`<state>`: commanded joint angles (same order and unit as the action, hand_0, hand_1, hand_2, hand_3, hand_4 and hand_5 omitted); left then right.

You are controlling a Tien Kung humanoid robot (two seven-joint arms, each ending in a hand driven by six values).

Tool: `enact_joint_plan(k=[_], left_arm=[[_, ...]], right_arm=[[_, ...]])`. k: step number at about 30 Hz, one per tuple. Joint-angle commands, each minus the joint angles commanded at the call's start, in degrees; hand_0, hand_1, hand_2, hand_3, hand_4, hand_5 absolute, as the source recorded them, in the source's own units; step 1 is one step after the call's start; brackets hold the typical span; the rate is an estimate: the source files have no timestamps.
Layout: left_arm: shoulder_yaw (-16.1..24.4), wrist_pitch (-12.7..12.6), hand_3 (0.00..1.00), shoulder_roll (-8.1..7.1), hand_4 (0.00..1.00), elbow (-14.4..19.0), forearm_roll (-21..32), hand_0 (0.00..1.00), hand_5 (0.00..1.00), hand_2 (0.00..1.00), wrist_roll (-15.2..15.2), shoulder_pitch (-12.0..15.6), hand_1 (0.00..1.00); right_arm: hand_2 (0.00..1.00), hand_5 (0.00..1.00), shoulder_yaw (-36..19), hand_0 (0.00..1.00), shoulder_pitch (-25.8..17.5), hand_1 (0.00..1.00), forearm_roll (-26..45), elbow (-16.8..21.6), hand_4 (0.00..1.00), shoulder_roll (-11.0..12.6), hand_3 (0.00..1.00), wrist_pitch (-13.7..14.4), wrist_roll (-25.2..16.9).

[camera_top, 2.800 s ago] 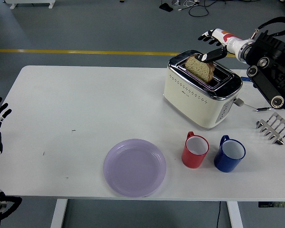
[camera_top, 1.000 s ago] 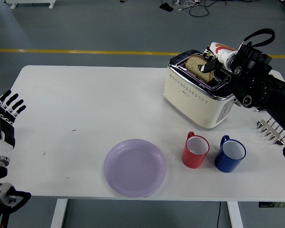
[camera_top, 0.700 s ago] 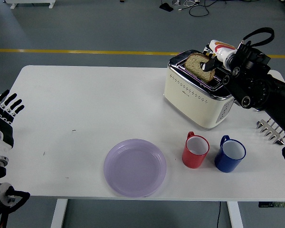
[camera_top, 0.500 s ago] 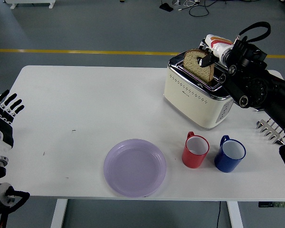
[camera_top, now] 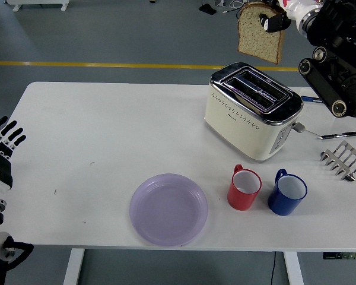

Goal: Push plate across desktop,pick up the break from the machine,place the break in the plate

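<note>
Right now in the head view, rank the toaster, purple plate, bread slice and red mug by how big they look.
1. toaster
2. purple plate
3. bread slice, lifted by the right hand, so unsure
4. red mug

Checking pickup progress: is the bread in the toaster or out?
Out: the bread hangs from the right hand, above the toaster, whose slots are empty.
</note>
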<state>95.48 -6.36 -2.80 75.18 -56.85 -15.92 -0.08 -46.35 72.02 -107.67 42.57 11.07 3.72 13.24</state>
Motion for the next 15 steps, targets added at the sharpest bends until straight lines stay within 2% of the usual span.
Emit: enact_joint_plan(k=[5, 7, 11, 15], left_arm=[[-0.1, 0.0, 0.774, 0.07, 0.475, 0.0, -0.1, 0.69, 0.998, 0.769, 0.0, 0.5, 0.713], [-0.1, 0.0, 0.775, 0.04, 0.472, 0.0, -0.1, 0.69, 0.998, 0.77, 0.0, 0.9, 0.712], [0.1, 0.1, 0.775, 0.12, 0.472, 0.0, -0.1, 0.69, 0.998, 0.77, 0.0, 1.2, 0.712], [0.2, 0.1, 0.775, 0.08, 0.472, 0.1, -0.2, 0.689, 0.998, 0.77, 0.0, 1.5, 0.712]], right_arm=[[0.376, 0.029, -2.6, 0.247, -2.7, 0.295, 9.7, 11.0, 0.386, 3.1, 0.4, -2.7, 2.6], [0.374, 0.02, -2.4, 0.249, -4.8, 0.294, 14.6, 15.8, 0.392, 4.7, 0.397, -5.4, 4.3], [0.374, 0.02, 0.1, 0.249, -8.1, 0.294, 24.3, 25.0, 0.392, 6.8, 0.397, -9.9, 5.9], [0.373, 0.028, 4.5, 0.249, -11.9, 0.294, 33.8, 31.2, 0.389, 8.2, 0.398, -12.3, 6.3]])
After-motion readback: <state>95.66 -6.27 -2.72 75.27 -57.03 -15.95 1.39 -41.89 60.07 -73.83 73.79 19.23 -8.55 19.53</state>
